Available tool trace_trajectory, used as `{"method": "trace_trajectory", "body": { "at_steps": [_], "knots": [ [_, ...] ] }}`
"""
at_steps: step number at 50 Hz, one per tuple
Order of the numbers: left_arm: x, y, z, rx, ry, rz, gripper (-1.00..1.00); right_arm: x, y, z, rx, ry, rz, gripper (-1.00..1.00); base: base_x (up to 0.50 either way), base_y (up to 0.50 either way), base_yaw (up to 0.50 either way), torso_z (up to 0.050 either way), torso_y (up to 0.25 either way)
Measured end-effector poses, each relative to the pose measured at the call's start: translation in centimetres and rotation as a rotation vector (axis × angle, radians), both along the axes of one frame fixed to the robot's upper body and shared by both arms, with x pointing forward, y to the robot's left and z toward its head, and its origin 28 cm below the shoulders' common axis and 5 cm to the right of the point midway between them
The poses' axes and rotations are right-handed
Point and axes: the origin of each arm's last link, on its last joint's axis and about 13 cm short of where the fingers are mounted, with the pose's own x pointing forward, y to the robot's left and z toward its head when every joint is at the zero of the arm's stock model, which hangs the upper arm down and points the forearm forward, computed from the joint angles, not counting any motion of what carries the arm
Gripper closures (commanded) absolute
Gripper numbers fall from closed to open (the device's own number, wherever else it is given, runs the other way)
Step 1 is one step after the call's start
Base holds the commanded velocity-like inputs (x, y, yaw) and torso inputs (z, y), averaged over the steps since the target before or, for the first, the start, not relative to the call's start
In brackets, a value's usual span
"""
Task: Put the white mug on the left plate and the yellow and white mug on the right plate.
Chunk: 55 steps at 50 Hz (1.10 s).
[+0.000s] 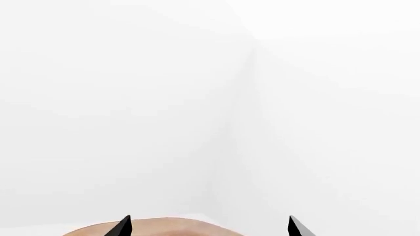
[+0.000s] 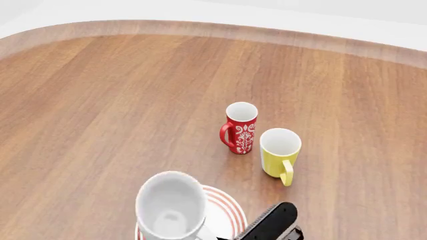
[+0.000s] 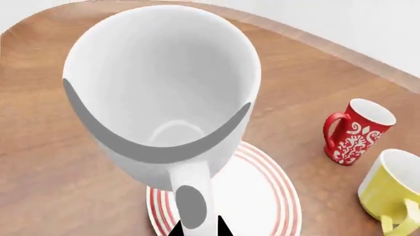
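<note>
The white mug (image 2: 171, 205) is upright over a white plate with red rings (image 2: 225, 212) at the near edge of the head view. I cannot tell whether its base touches the plate. My right gripper (image 3: 198, 228) is shut on the mug's handle (image 3: 191, 199), and the mug (image 3: 161, 83) fills the right wrist view above the plate (image 3: 262, 196). The yellow and white mug (image 2: 279, 152) stands on the table right of the plate, also in the right wrist view (image 3: 394, 189). The second plate is out of view. My left gripper (image 1: 211, 228) is open and empty, facing a white wall.
A red mug with a white floral pattern (image 2: 239, 127) stands just behind and left of the yellow mug; it also shows in the right wrist view (image 3: 354, 130). The round wooden table (image 2: 100, 115) stretches far and left. My right arm (image 2: 270, 222) enters at the bottom.
</note>
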Motion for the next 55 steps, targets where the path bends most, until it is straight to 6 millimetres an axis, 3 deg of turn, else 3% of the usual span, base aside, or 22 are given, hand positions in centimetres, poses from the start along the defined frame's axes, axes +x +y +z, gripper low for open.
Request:
{"method": "trace_trajectory", "body": {
  "at_steps": [27, 55],
  "knots": [
    [-0.1, 0.0, 0.0, 0.004, 0.007, -0.006, -1.0, 5.3, -0.1, -1.0, 0.092, 0.153, -0.192, 1.0, 0.0, 0.0, 0.0, 0.0, 0.0],
    [-0.4, 0.2, 0.1, -0.007, 0.015, -0.014, -1.0, 7.4, 0.5, -3.3, 0.04, 0.29, -0.21, 1.0, 0.0, 0.0, 0.0, 0.0, 0.0]
  ]
}}
